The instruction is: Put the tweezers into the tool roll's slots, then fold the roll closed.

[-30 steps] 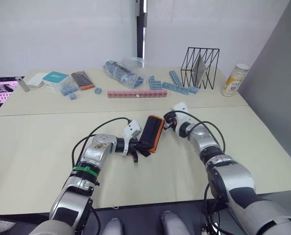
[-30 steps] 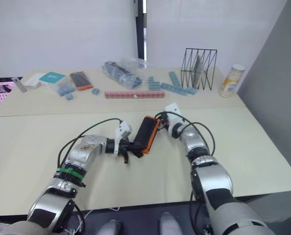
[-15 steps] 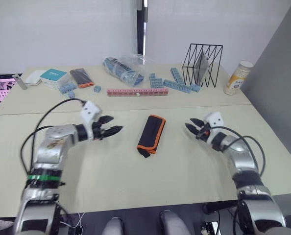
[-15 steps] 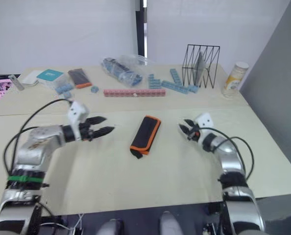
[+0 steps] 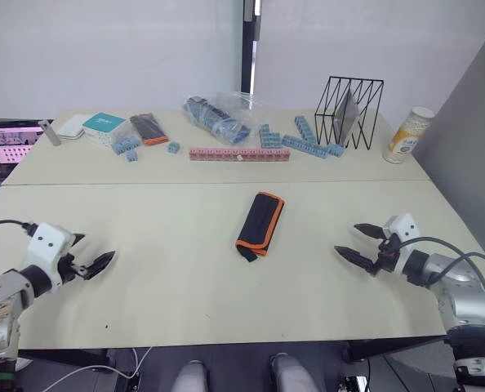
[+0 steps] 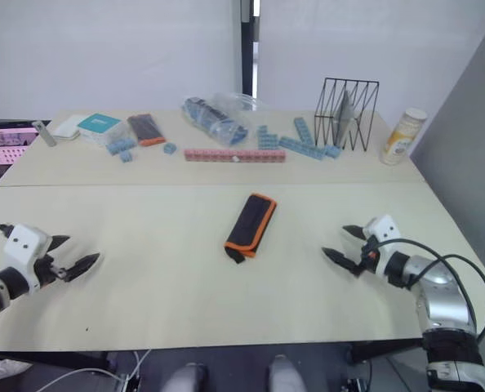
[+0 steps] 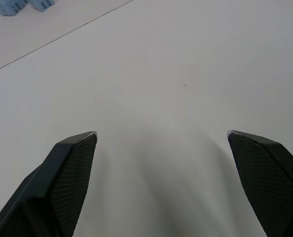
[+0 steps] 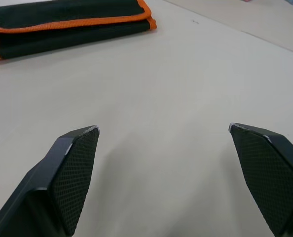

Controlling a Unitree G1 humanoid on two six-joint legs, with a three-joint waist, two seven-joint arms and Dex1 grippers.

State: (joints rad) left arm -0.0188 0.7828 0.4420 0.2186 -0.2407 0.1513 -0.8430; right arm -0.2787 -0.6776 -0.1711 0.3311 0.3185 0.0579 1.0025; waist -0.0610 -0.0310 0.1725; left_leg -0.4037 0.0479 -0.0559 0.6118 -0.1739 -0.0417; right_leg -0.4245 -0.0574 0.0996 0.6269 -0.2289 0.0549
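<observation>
The tool roll [image 5: 260, 224] lies folded shut near the centre of the frame on the beige bench [image 5: 185, 269], a black fabric bundle edged in orange, set at a slant with its orange-trimmed end toward the upper right. Nothing touches it.

The left pincer [image 5: 87, 255] hovers low at the far left edge of the frame, its two black fingers spread apart and holding nothing; the left wrist view shows bare bench surface between the fingertips [image 7: 70, 163]. The right pincer [image 5: 358, 244] sits at the lower right of the frame, also spread wide and empty, pointing toward the roll but well apart from it. In the right wrist view the folded roll lies beyond the fingertips [image 8: 75, 163], across the upper left corner.

Along the far part of the bench, in the upper half of the frame: a pink block strip [image 5: 239, 153], blue blocks [image 5: 304, 140], a clear plastic bag [image 5: 220, 118] of blue pieces, a black wire rack [image 5: 349, 113], a yellow can [image 5: 408, 135] at the right, and a teal box [image 5: 104, 124] with a small black-and-orange packet [image 5: 149, 129] at the upper left.
</observation>
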